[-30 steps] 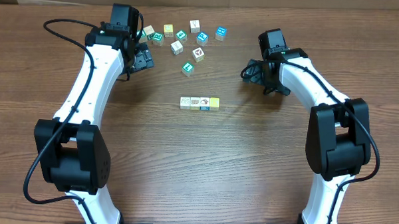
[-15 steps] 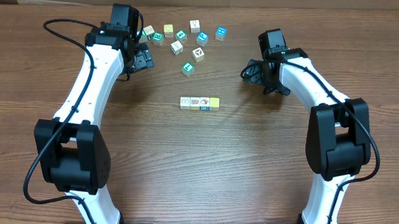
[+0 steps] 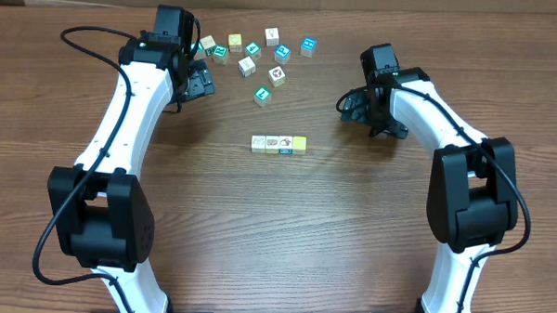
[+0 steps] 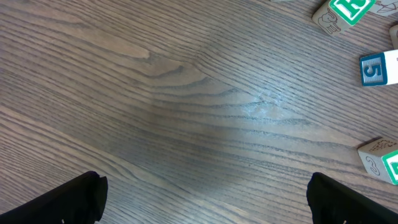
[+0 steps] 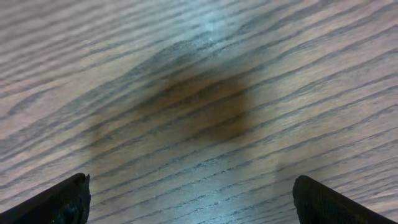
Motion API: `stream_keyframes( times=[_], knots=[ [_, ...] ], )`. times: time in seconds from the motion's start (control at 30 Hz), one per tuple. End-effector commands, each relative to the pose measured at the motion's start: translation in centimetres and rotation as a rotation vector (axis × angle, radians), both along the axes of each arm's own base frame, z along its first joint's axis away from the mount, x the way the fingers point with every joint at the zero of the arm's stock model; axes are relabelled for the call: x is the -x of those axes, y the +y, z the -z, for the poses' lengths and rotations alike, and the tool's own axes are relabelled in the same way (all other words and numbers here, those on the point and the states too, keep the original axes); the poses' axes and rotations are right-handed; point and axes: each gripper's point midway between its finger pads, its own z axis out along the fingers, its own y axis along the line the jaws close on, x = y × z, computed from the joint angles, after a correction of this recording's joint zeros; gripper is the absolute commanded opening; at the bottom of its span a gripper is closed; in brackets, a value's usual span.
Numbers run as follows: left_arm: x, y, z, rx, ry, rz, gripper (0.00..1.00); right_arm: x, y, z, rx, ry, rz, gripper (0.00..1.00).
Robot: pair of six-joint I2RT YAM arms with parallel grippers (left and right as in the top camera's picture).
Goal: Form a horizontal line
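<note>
Two pairs of jaws, both spread fully wide and holding nothing, are the main hazard. I judge a low sweep by either arm toward the centre could clip the horizontal line (image 3: 279,143) and knock its cubes askew, since nothing pins them to the desk (image 3: 276,240). The left jaws hang over bare wood at the far left, just beside the loose cubes (image 3: 254,53); a blue-bordered cube (image 4: 376,68) shows untouched at that wrist view's right edge. The right jaws hover over bare wood at the far right. Between the arms, nearer than the scatter, the four-cube row lies straight, its cubes touching, the yellow one at its right end.
</note>
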Motion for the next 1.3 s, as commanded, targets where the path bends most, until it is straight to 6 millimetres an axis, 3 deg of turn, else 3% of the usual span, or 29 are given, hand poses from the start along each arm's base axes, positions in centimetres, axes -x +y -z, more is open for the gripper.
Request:
stream_keyframes(
  times=[0.0, 0.33, 0.6, 0.77, 1.03, 1.27],
  knots=[
    [-0.5, -0.2, -0.2, -0.012, -0.010, 0.005, 1.00, -0.7, 0.5, -5.2, -0.013, -0.123, -0.006, 1.00],
    [-0.5, -0.1, -0.2, -0.012, -0.010, 0.003, 1.00, -1.2, 3.0, -14.5, -0.067, -0.367, -0.070, 1.00],
    [-0.5, -0.2, -0.2, -0.012, -0.010, 0.005, 1.00, -0.1, 2.9, -18.2, -0.056, -0.432, -0.124, 1.00],
    [-0.5, -0.2, -0.2, -0.012, -0.009, 0.005, 1.00, 0.7, 2.7, -18.6, -0.059, -0.444, -0.123, 1.00],
    [-0.5, -0.2, -0.2, -0.012, -0.010, 0.005, 1.00, 2.9, 2.0, -17.0, -0.087, -0.568, -0.120, 1.00],
    [-0.5, -0.2, -0.2, -0.012, -0.010, 0.005, 1.00, 6.8, 0.2, -14.5, -0.094, -0.631, -0.100, 1.00]
  ],
)
